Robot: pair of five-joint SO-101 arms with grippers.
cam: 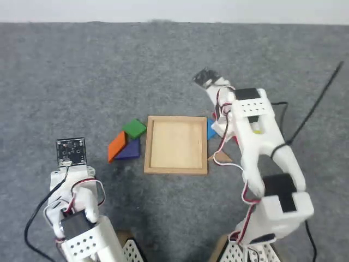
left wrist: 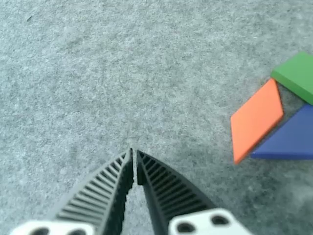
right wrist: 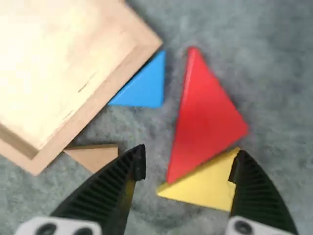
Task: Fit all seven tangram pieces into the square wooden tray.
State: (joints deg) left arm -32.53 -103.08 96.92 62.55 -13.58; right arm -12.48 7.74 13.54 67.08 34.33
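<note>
Square wooden tray [cam: 175, 171], red triangle [right wrist: 203, 117], orange parallelogram [left wrist: 257, 120], grey carpet [cam: 82, 65]

Smooth wooden tray [cam: 148, 145] sits on rough carpet [cam: 82, 65] (red triangle [right wrist: 205, 117] looks matt).

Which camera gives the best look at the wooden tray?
The high view: the whole tray lies in it, all four rims and the bare floor. The right wrist view catches just one corner of it. The left wrist view faces the orange piece instead.
</note>
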